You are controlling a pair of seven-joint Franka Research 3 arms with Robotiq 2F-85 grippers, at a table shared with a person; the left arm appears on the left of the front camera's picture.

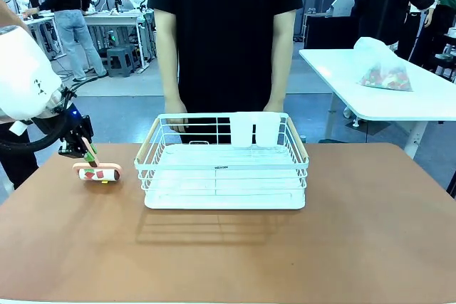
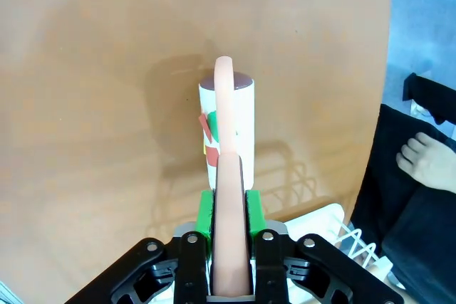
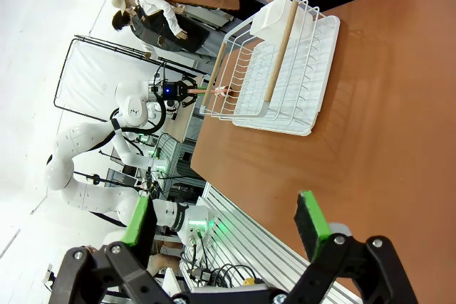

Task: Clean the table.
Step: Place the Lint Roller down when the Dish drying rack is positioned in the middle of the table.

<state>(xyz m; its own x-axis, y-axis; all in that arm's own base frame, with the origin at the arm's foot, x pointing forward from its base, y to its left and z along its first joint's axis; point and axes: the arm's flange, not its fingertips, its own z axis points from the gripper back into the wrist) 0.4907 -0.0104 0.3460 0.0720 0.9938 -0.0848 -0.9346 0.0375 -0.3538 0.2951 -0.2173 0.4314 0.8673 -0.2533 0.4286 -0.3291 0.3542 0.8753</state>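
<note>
Reaching in from the left edge, the left gripper (image 1: 87,149) angles down over the surface (image 1: 285,247), its wrist bent low. What sits between its fingers?

The pink handle of a lint roller (image 1: 98,173). In the wrist view the green pads (image 2: 205,211) flank that handle closely; whether they press it, I cannot tell.

How does the roller lie?

Its white roll rests on the brown top, left of the white wire rack (image 1: 224,176), with the handle slanting up into the gripper.

And the surface itself?

Its long axis runs side to side between robot and standing person, with the rack near the far edge.

The other arm?

The right gripper (image 3: 224,222) hangs above the table's near side, fingers (image 3: 310,218) spread wide, holding nothing.
</note>
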